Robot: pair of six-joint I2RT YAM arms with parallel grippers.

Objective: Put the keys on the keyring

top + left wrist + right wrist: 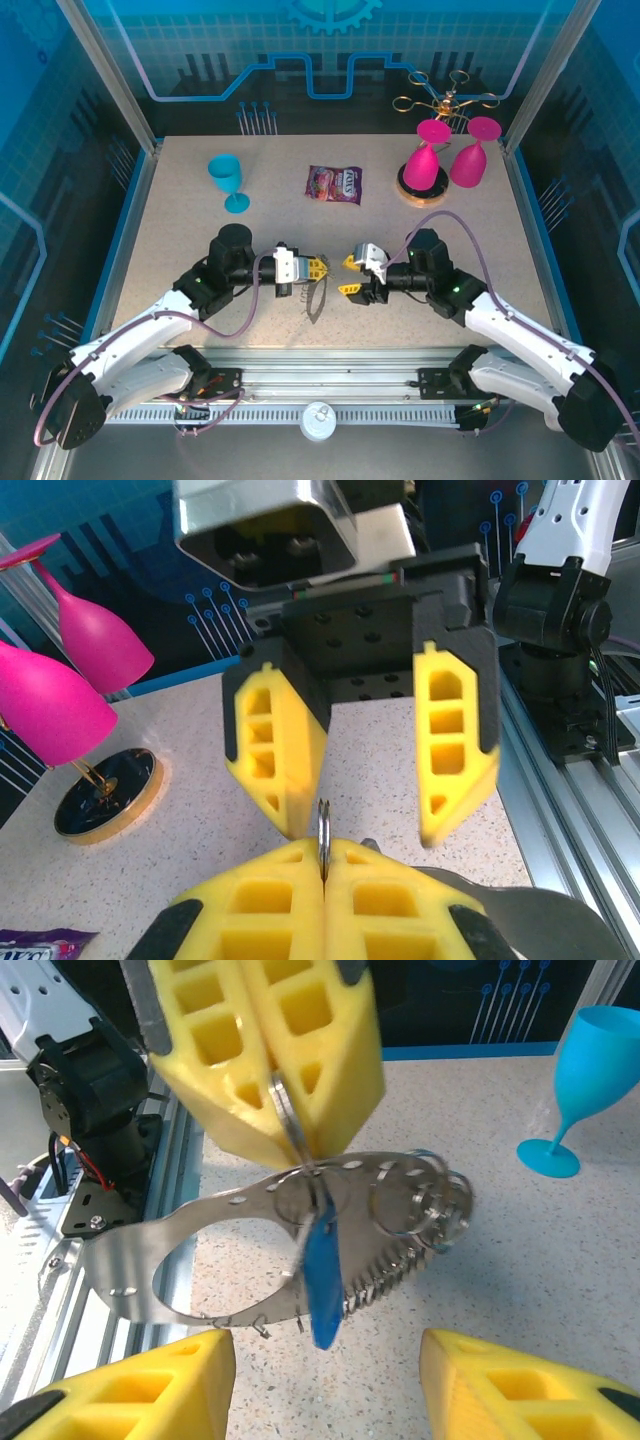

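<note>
**Left gripper [323, 858] clamps the keyring [323, 828]; blue key looks already hung**

Left wrist view: the left gripper's own yellow fingers, nearest the lens, are pressed together on the keyring, a thin metal ring standing edge-on between them. Facing them, the right gripper [365, 825] has its jaws spread with nothing between. Beyond it are two pink goblets [60, 680] and a dark round coaster [105, 795].

Right wrist view: the right gripper's fingers sit in the bottom corners, well apart and empty. Above them the left gripper pinches the ring, and the key [322, 1280] hangs from it blue head down. Just behind the key is a flat silver plate [150, 1260] with an oval opening and several wire rings [420, 1200].

The threading seems done, though I cannot tell whether the key is fully on the ring or only caught. What probably comes next is passing the bunch to the right gripper.

Top view: both grippers meet nose to nose at mid-table, towards the front. The speckled beige table [480, 230] also carries a blue goblet [228, 180] and a snack packet [334, 184], with the pink goblets at the back right. A gold rack [445, 100] stands behind them. Blue-lit panels printed with circuit lines and aluminium posts enclose the space.
</note>
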